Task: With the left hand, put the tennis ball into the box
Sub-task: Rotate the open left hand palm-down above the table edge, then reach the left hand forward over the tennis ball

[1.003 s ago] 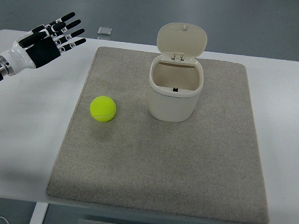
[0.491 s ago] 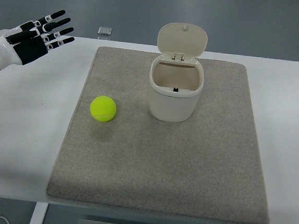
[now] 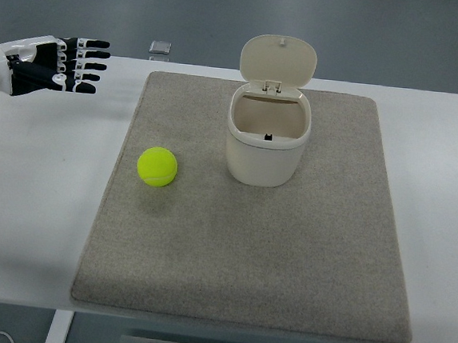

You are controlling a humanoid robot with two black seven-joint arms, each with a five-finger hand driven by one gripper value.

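Lying on the fuzzy beige mat [image 3: 285,265], felt tennis ball [image 3: 157,167] sits left of smooth cream lidded box [image 3: 266,147]; left hand [image 3: 42,65] far left, fingers apart, empty. No readable writing.

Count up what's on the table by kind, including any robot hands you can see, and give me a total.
Tennis ball: 1
Box with its lid up: 1
Mat: 1
Small grey object at the far table edge: 1
Robot left hand, fingers spread, holding nothing: 1
Total: 5
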